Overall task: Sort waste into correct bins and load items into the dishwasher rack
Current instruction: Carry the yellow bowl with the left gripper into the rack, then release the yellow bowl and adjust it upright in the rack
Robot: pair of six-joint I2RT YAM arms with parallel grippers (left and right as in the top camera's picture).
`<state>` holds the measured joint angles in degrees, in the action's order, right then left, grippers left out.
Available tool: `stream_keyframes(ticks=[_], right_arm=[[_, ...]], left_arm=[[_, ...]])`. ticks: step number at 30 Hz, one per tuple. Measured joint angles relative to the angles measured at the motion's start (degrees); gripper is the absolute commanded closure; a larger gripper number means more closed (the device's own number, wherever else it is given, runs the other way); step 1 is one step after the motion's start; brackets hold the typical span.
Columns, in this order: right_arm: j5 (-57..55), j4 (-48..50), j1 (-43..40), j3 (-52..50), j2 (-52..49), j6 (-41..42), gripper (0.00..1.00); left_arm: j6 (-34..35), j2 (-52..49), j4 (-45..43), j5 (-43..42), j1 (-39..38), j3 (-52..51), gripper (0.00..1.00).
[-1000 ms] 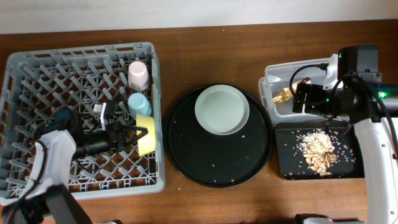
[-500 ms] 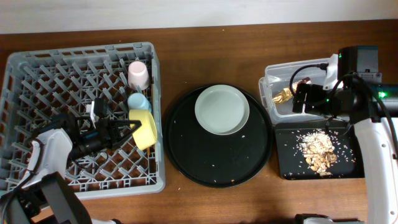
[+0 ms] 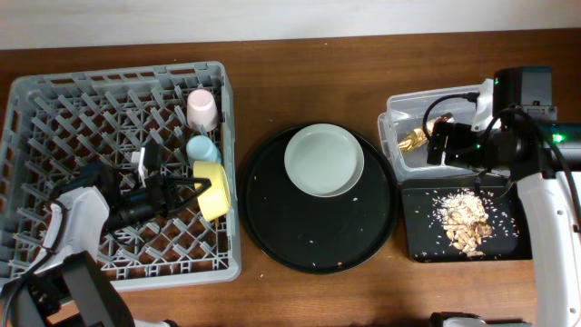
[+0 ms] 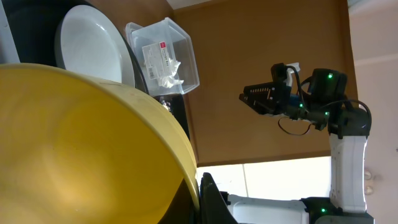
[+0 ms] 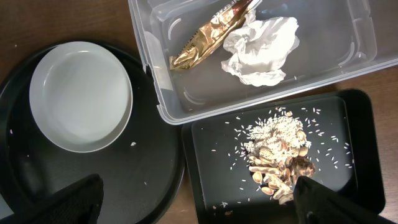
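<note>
My left gripper (image 3: 193, 189) is shut on the rim of the yellow bowl (image 3: 212, 189), held on edge at the right side of the grey dishwasher rack (image 3: 54, 118). The bowl fills the left wrist view (image 4: 81, 143), with my finger (image 4: 204, 198) against its rim. The pink cup (image 3: 201, 109) and the light-blue cup (image 3: 202, 148) stand in the rack behind it. The pale plate (image 3: 324, 160) lies on the round black tray. My right gripper (image 5: 199, 202) is open and empty, high above the clear tub (image 5: 155, 93), which holds the gold wrapper (image 5: 208, 36) and the white napkin (image 5: 261, 40). Food scraps (image 5: 277, 158) lie in the small black tray (image 5: 354, 124). The chopsticks are not in view.
The large round black tray (image 3: 272, 218) sits mid-table between the rack and the bins, with a few crumbs on it. The tub (image 3: 398, 109) and the small black tray (image 3: 418, 227) stand at the right edge under my right arm (image 3: 508, 136).
My left gripper has shifted slightly toward the back of the rack with the yellow bowl in it. The right arm has not moved.
</note>
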<state>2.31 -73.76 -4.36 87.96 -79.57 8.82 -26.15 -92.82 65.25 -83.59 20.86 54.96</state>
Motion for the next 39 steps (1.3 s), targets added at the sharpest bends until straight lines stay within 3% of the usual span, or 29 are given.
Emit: stream_keyframes(ticks=[3,5,6,7,8,14,22,26,27,29,31,36,39], right_arm=[[0.00,0.00,0.00,0.00,0.00,0.00,0.01],[0.00,0.00,0.00,0.00,0.00,-0.04,0.01],[0.00,0.00,0.00,0.00,0.00,0.00,0.01],[0.00,0.00,0.00,0.00,0.00,-0.04,0.01],[0.00,0.00,0.00,0.00,0.00,0.02,0.01],[0.00,0.00,0.00,0.00,0.00,-0.02,0.01],[0.00,0.00,0.00,0.00,0.00,-0.02,0.01],[0.00,0.00,0.00,0.00,0.00,-0.02,0.01],[0.00,0.00,0.00,0.00,0.00,0.02,0.01],[0.02,0.00,0.00,0.00,0.00,-0.02,0.01],[0.00,0.02,0.00,0.00,0.00,-0.04,0.01],[-0.07,0.00,0.00,0.00,0.00,-0.02,0.01],[-0.15,-0.02,0.00,0.00,0.00,0.00,0.01]], left_arm=[[0.00,0.00,-0.22,0.00,0.00,0.00,1.00],[0.00,0.00,-0.42,0.00,0.07,0.00,0.92],[0.07,0.00,-0.46,0.02,0.26,0.00,0.83],[0.13,0.00,-0.66,0.61,0.61,0.00,0.57],[0.11,0.00,-1.20,1.99,1.18,-0.02,0.45],[0.20,-0.09,0.11,8.85,6.21,-0.02,0.38],[0.22,-0.09,5.05,11.23,15.32,0.63,0.29],[0.20,-0.04,7.93,12.46,18.78,3.39,0.30],[0.22,0.24,8.87,12.98,19.47,4.22,0.35],[0.24,1.95,10.71,13.66,20.81,6.12,0.56],[0.28,4.52,12.31,13.86,20.72,7.28,0.96],[1.70,15.19,10.75,14.82,14.19,8.63,1.00],[9.94,20.63,0.85,21.35,4.66,8.87,1.00]])
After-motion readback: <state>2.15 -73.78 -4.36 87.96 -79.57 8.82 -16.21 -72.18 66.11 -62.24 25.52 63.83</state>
